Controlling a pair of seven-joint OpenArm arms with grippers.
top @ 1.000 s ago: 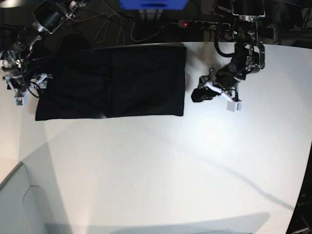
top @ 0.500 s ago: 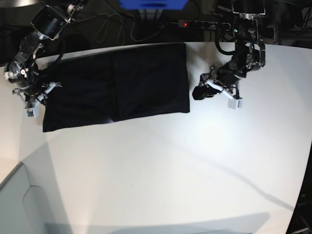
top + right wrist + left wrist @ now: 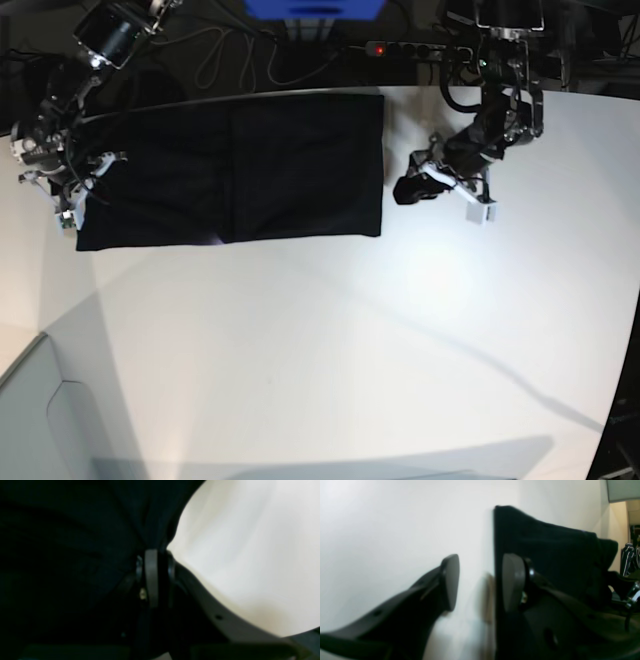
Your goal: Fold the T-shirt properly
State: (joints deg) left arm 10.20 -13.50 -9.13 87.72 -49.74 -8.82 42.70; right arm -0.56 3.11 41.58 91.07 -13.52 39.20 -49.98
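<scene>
The T-shirt (image 3: 232,168) lies flat at the far side of the smooth white worktop (image 3: 330,350), a soft, matte black rectangle with a faint vertical line down its middle; only plain black cloth shows. Its left edge is bunched where the right gripper (image 3: 72,190) has its jaws pinched together on the cloth. From the right wrist camera that grip is mostly darkness: folds of black cloth (image 3: 75,530) run into the closed jaws, and fabric and metal are hard to tell apart. The left gripper (image 3: 440,185) hangs just beside the shirt's right edge, its jaws apart with nothing between them. In its own camera the rounded dark pads (image 3: 451,580) are blurred, one over bare worktop, one in front of the shirt's straight edge (image 3: 545,542)
</scene>
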